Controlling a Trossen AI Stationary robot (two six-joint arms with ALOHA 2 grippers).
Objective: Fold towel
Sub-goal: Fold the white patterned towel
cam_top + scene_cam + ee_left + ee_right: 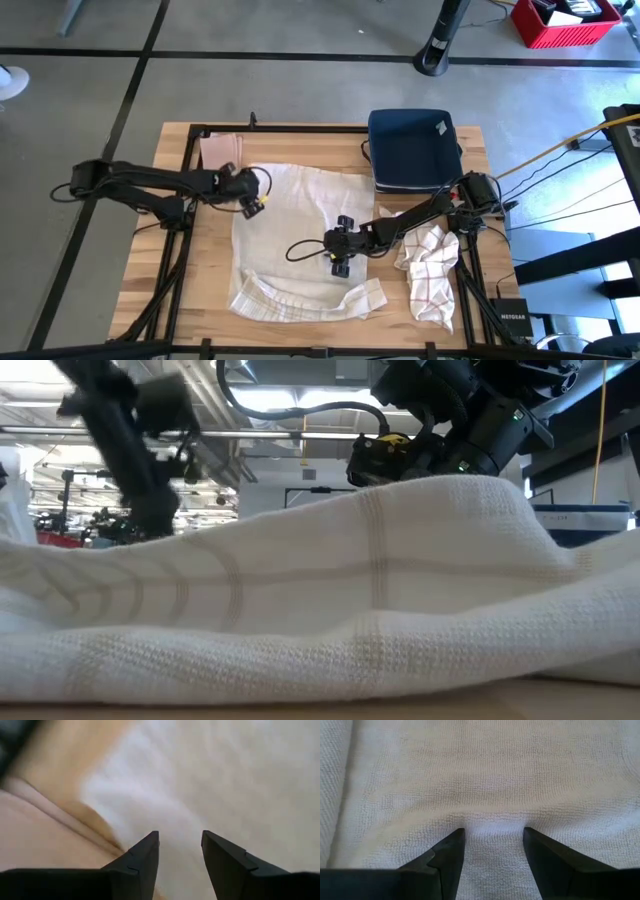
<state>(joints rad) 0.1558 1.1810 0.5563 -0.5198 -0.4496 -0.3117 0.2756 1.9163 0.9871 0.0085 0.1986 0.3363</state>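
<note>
A: Start at the near edge — why is the towel (300,235) bunched there?

B: Its front hem lies rolled into a ridge at about 6 o'clock on the desk (180,145), the rest spread flat toward the centre. I'd judge a fold has begun from that side, or the edge simply slumped.

A: And the right gripper (492,842)?

B: At the towel's middle, tips pressed into the weave, fingers (447,852) parted to a moderate gap with nothing between them — probably pinning or about to pinch the cloth.

A: The left gripper (180,845)?

B: Further back, near 10 o'clock, over the towel's far-left corner beside a beige cloth (222,150). Fingers narrowly apart, empty; likely lined up for that corner.

A: Anything else?

B: A checked cloth (428,265) crumpled at 4 o'clock, a navy bin (412,150) at 1 o'clock — both set aside, I'd guess.

A: Writing?

B: A black box (512,322) off the desk's right edge reads "NETGEAR", as best I can tell.
</note>
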